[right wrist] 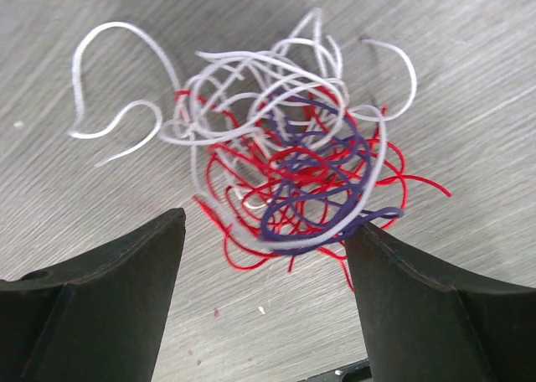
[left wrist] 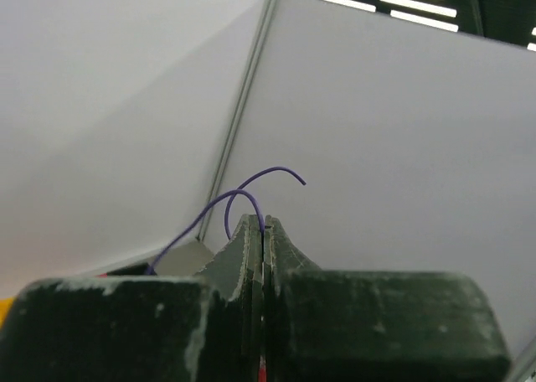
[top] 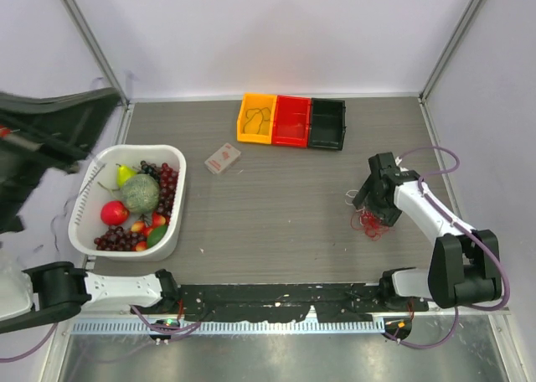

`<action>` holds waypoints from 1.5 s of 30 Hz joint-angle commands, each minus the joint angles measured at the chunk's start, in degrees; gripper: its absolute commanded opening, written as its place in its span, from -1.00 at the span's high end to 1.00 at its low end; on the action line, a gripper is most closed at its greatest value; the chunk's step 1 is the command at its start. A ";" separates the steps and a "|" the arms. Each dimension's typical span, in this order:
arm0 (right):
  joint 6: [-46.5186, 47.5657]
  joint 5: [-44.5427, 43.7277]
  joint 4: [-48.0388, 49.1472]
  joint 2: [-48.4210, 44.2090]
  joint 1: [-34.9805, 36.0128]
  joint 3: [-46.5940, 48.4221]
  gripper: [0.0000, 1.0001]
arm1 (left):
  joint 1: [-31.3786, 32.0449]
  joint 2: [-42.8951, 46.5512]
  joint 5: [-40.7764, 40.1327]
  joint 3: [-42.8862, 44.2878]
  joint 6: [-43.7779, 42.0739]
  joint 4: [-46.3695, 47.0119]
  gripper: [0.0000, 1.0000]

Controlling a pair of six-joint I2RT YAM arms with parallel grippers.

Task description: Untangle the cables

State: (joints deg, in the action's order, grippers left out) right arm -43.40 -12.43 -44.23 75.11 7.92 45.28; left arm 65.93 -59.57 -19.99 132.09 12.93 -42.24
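A tangle of cables (right wrist: 293, 164) is seen on the bench (top: 276, 206), lying on the arm-base side of the black bin (top: 327, 124), a little to its right and well apart from it. Three strands are made out in the right wrist view: a white cable (right wrist: 109, 80), a red cable (right wrist: 226, 181) and a dark purple cable (right wrist: 318, 189), with the purple and red knotted together at the core and the white looped over and around them. Over that same spot off the black bin the right arm (top: 419, 202) is held, its jaws spread wide to either side of the bundle and closed on nothing. The left arm (top: 109, 288) is raised high above the bench, far to the left of the black bin, with its jaws pressed together; a thin purple wire (left wrist: 251, 189) is seen arcing at their tips, and whether it is pinched cannot be told. The cables are judged to be very light, limp and slightly springy, so little grip force is called for, yet the whole bundle is likely to be dragged along if the core is seized. A better hold is offered by the free white loop that strays out on the side toward the black bin, where a single strand can be pinched and drawn away while the remainder is pinned.
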 commanded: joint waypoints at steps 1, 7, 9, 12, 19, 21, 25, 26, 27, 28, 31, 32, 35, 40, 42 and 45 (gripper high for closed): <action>6.13 4.24 1.33 -4.44 -0.01 4.29 -0.63 | 0.25 -9.59 3.99 -2.10 1.31 -0.30 1.00; 9.03 8.21 -0.33 -6.38 0.60 7.37 -0.63 | 0.16 -15.13 3.03 4.12 0.34 -2.23 1.00; 8.94 8.38 -0.86 -7.08 0.60 7.89 -0.63 | 0.25 -16.97 2.76 6.76 0.34 -3.29 1.00; 8.86 9.35 -0.69 -8.31 0.69 8.07 -0.63 | 0.16 -18.30 2.41 6.08 0.43 -3.47 1.00; 11.31 6.10 -3.49 -8.23 0.60 11.23 -0.63 | 0.07 -18.12 1.44 -5.70 -0.01 -0.39 1.00; 11.93 4.43 -4.11 -7.79 0.69 12.29 -0.63 | 0.07 -18.56 1.62 -7.63 0.17 0.05 1.00; 12.37 4.51 -4.29 -6.82 0.60 13.26 -0.63 | -0.45 -18.65 3.64 -13.33 0.96 1.19 1.00; 12.55 4.69 -4.29 -6.56 0.60 13.43 -0.62 | -0.63 -18.22 3.81 -15.79 1.05 1.89 1.00; 12.55 5.65 -4.20 -6.12 0.60 13.52 -0.62 | -0.80 -17.60 3.99 -18.95 1.31 2.68 1.00; 12.90 6.09 -4.46 -5.86 0.60 13.87 -0.62 | -1.24 -17.16 4.34 -21.94 2.18 3.30 1.00; 13.95 10.56 -4.12 -6.02 0.60 14.23 -0.62 | -3.17 -15.41 6.53 -30.64 5.60 4.53 1.00; 14.74 11.54 -3.16 -6.64 0.69 14.05 -0.62 | -3.61 -14.96 7.06 -33.36 6.66 4.88 1.00; 15.18 18.21 -2.18 -7.61 0.69 13.44 -0.62 | -5.72 -13.99 10.92 -40.57 10.09 5.85 1.00; 16.41 20.07 -2.97 -9.01 1.48 13.17 -0.62 | -8.53 -13.99 16.11 -51.92 15.54 9.71 1.00; 16.94 19.98 -3.67 -9.54 2.00 13.52 -0.62 | -9.85 -14.69 17.61 -54.82 17.30 10.59 1.00; 16.94 20.25 -3.76 -9.81 2.71 14.31 -0.62 | -12.13 -16.80 21.55 -58.87 18.97 11.39 1.00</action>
State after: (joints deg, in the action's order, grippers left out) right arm -28.03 5.93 -48.16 67.31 9.63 57.08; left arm 56.25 -75.68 -4.93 76.36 27.33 -36.18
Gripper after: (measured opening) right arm 0.813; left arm 0.014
